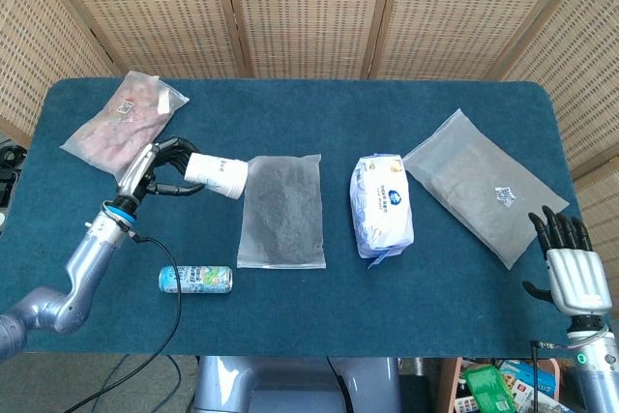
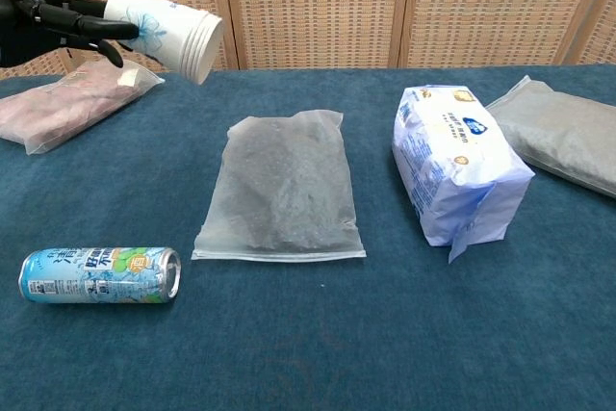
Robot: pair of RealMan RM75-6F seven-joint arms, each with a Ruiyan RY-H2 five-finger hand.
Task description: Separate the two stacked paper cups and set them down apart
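White paper cups (image 2: 164, 31) w/ blue print, teal table (image 1: 319, 123), blue-white can (image 2: 99, 274).

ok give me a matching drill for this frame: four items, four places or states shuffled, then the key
Items:
1. stacked paper cups
2. drink can
3. white tissue pack
4. right hand

States:
A. lying on its side near the table's front left
B. held off the table, tipped sideways, by the left hand
C. open, empty, over the table's right edge
D. between two translucent bags

Pairs: 1-B, 2-A, 3-D, 4-C
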